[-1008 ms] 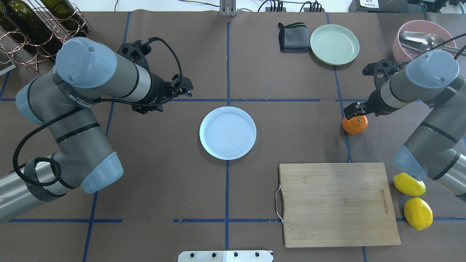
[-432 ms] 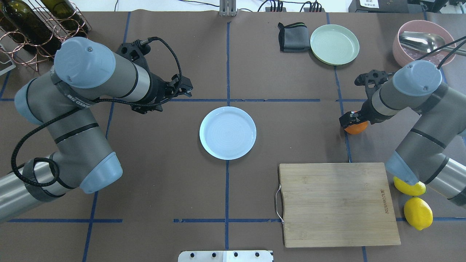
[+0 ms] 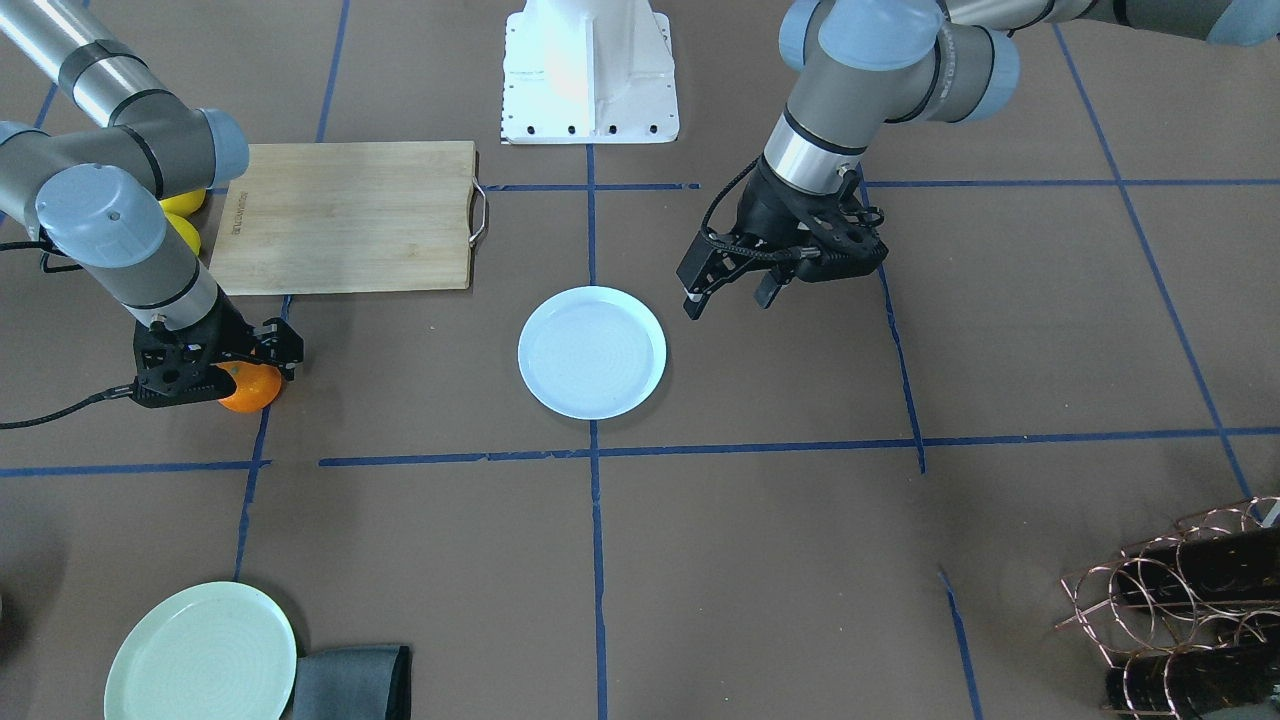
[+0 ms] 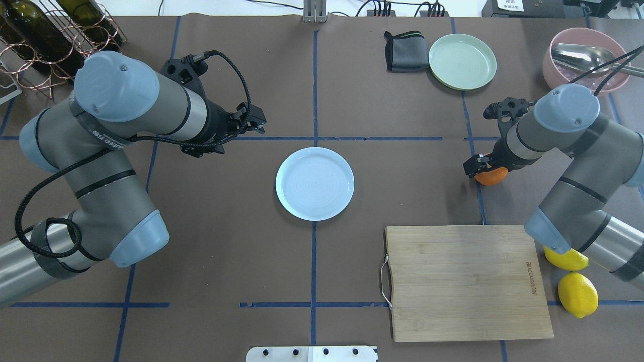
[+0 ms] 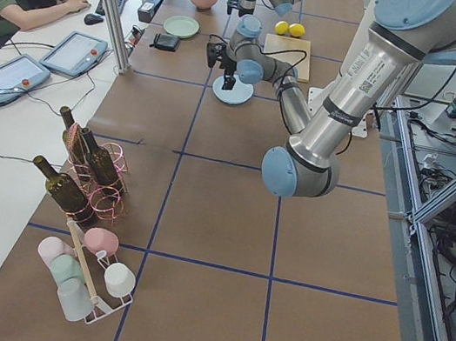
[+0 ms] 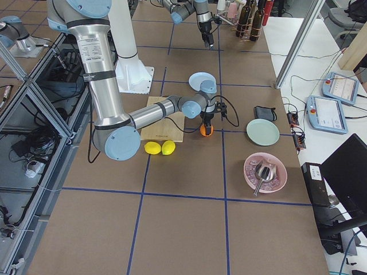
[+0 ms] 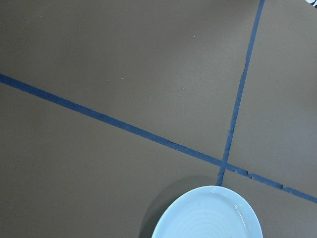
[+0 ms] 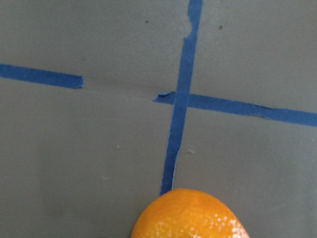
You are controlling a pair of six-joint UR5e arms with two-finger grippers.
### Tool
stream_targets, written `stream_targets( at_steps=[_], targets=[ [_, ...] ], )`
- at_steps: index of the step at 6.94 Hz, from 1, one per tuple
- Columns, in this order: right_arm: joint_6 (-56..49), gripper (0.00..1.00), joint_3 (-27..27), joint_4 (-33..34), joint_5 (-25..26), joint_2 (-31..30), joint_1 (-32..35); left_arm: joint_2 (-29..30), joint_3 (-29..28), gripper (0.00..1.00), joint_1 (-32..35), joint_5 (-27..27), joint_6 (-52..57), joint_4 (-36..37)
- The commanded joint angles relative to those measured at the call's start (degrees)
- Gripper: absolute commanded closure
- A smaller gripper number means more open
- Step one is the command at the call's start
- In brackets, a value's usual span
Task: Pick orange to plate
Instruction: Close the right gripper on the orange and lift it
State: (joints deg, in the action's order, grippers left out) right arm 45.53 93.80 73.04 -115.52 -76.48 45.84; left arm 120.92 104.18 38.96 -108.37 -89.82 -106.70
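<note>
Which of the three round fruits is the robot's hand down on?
The orange: bright orange, with the right hand straddling it on a blue tape line. The two yellow lemons lie apart from the hand, beside the cutting board.

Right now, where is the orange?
In the overhead view the orange sits far right, under the right end effector, by a blue tape line beyond the cutting board.

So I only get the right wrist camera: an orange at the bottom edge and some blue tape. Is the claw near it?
Observer: Yes. The right gripper is down over the orange; clamped or not, I cannot tell.
Operator: Where is the plate?
Observer: The plate lies bare at the middle of the table, apart from the orange.
Operator: And the other arm?
Observer: The left gripper hangs open near the plate.
</note>
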Motion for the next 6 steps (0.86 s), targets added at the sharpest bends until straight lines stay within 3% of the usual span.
stream_targets(
  at_steps=[1, 2, 3, 5, 6],
  targets=[
    [-1.15, 0.0, -0.46, 0.0, -0.06, 0.37, 0.21, 0.02, 0.06, 0.0, -0.02, 0.0, 0.0, 0.0],
    [-1.15, 0.01, -0.46, 0.0, -0.06, 0.28, 0.21, -0.07, 0.15, 0.0, 0.06, 0.0, 0.0, 0.0],
    [-1.15, 0.18, -0.37, 0.0, -0.06, 0.02, 0.3, 0.02, 0.15, 0.0, 0.06, 0.0, 0.0, 0.0],
    [-1.41, 1.0, 0.24, 0.0, 0.03, -0.07, 0.48, 0.02, 0.24, 0.0, 0.06, 0.0, 0.0, 0.0],
    [-1.24, 1.0, 2.16, 0.0, -0.15, 0.02, 0.91, 0.02, 1.28, 0.0, 1.46, -0.09, 0.17, 0.09]
  ],
)
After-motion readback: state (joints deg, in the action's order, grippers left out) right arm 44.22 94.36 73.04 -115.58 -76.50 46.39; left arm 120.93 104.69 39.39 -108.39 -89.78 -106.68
